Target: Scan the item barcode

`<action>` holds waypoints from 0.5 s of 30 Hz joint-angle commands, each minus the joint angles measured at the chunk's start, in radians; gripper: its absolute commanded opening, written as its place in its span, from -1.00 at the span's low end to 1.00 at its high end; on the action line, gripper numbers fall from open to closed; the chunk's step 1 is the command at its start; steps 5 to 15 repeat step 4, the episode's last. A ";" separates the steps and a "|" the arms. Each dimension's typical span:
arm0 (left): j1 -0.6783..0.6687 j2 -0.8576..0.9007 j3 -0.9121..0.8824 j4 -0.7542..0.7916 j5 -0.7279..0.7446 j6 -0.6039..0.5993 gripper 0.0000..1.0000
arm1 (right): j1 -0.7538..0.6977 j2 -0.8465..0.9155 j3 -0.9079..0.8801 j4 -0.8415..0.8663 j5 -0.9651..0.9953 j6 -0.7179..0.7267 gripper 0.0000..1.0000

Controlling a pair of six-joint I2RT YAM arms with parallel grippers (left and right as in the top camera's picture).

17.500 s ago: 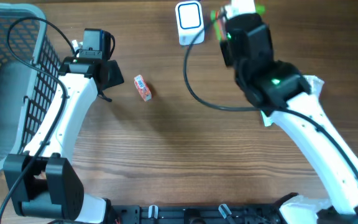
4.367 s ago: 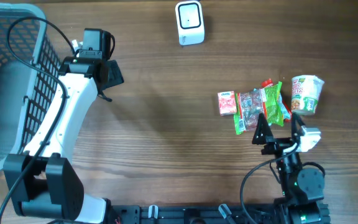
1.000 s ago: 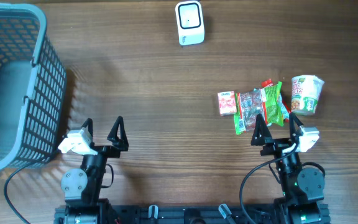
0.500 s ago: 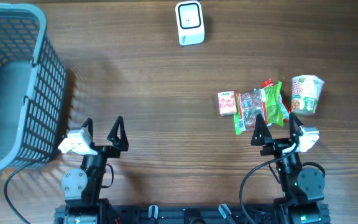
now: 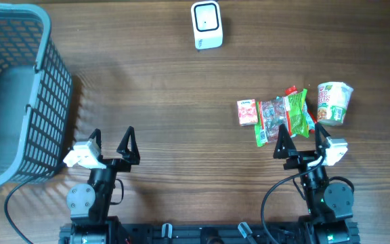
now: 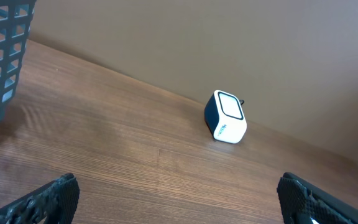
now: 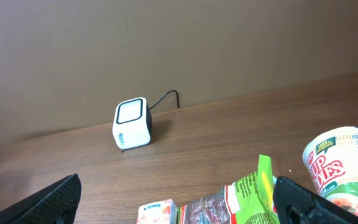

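Observation:
A cluster of items lies at the right of the table: a small pink box (image 5: 247, 112), a dark red packet (image 5: 270, 115), a green snack bag (image 5: 295, 114) and a noodle cup (image 5: 333, 102). The white barcode scanner (image 5: 206, 25) stands at the far edge. My right gripper (image 5: 300, 144) sits open just in front of the items, touching none. In the right wrist view the pink box (image 7: 160, 213) and green bag (image 7: 253, 193) show between my open fingers, the cup beyond the right one. My left gripper (image 5: 110, 144) rests open near the front left, empty.
A grey mesh basket (image 5: 19, 88) stands at the left edge, close to the left gripper; its corner (image 6: 5, 56) shows in the left wrist view. The scanner (image 6: 225, 117) faces the table, its cable running off behind it in the right wrist view.

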State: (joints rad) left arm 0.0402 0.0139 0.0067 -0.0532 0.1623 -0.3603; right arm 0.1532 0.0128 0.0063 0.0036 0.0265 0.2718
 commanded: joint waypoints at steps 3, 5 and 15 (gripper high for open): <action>-0.006 -0.008 -0.001 -0.011 -0.006 0.016 1.00 | -0.006 -0.008 -0.001 0.005 -0.010 0.001 0.99; -0.006 -0.008 -0.001 -0.011 -0.006 0.016 1.00 | -0.006 -0.008 -0.001 0.005 -0.010 0.001 0.99; -0.006 -0.008 -0.001 -0.011 -0.006 0.016 1.00 | -0.006 -0.008 -0.001 0.005 -0.010 0.001 0.99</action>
